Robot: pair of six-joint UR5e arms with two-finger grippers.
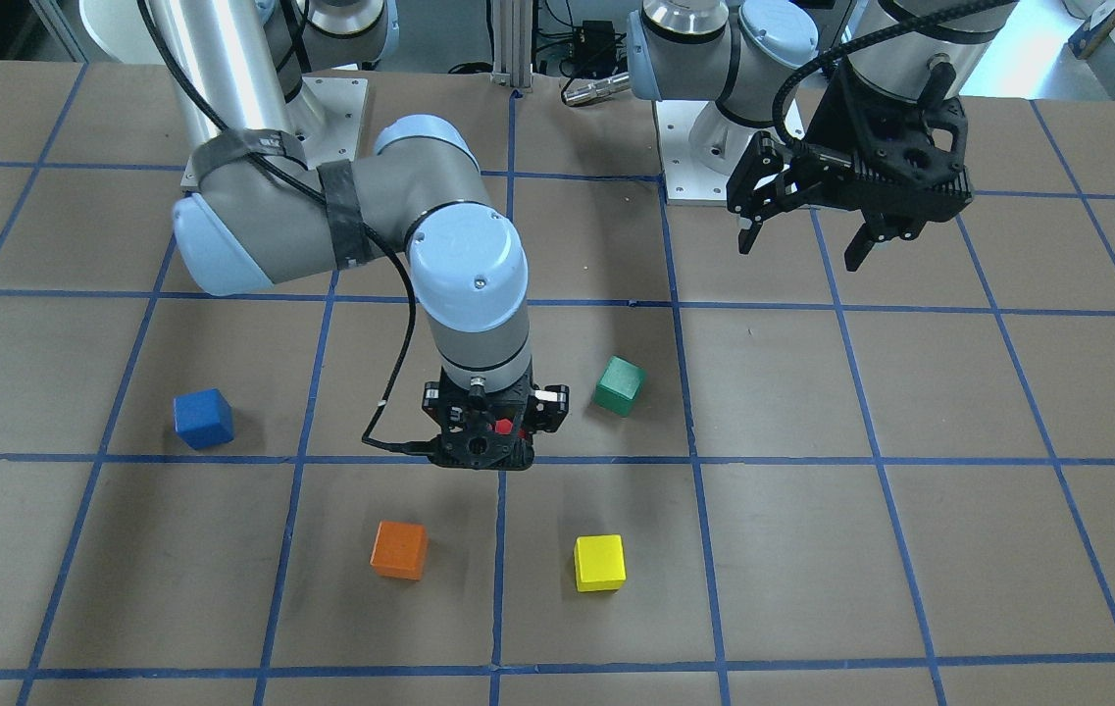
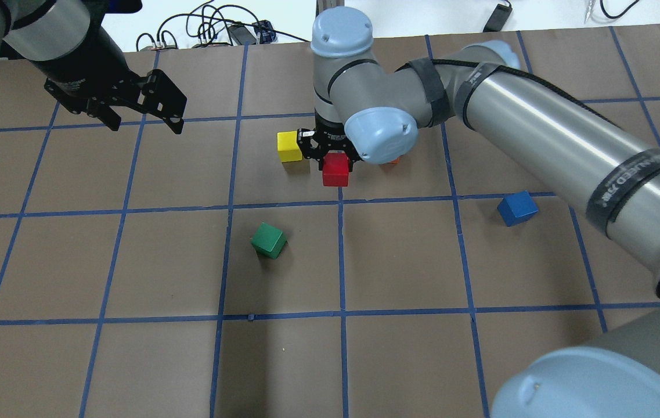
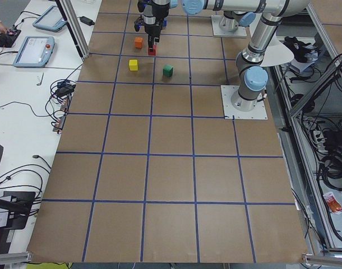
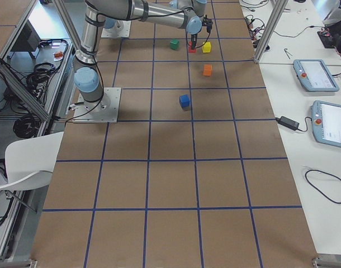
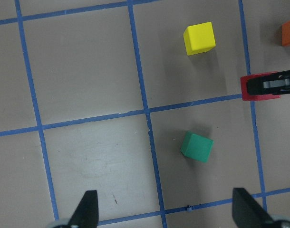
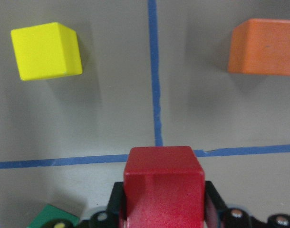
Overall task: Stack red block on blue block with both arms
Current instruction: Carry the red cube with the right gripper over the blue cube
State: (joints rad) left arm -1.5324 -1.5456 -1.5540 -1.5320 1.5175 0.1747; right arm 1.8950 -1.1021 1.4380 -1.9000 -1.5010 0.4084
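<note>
The right arm's fingers (image 6: 214, 199) are closed on the red block (image 6: 164, 183), one finger against each opposite side face. This leaves the block's underside free, which is what a stacking move needs. The cube is already clear of the counter (image 1: 910, 490). The target, the blue block (image 2: 517, 208), sits alone on the counter with its top face bare and nothing touching it. The red block is held well apart from the blue block, off toward the robot's left, so it looks as if the carry across has not yet been made. The orange block (image 1: 399, 549) lies nearer to the blue block than the yellow block (image 1: 599, 563) does. The green block (image 2: 269, 240) is farther from the blue block than the red one is. None of the three lies on the straight path from the red block to the blue block, so a level carry should meet no obstacle. The left arm's fingers (image 1: 856, 250) are spread wide with nothing between them. They hang above the counter farther from the blue block than any of the cubes, probably parked there to keep out of the right arm's way. The likeliest risk is setting the red cube down off-centre or turned on the blue one, since the blue block lies slightly askew to the counter's grid lines.
</note>
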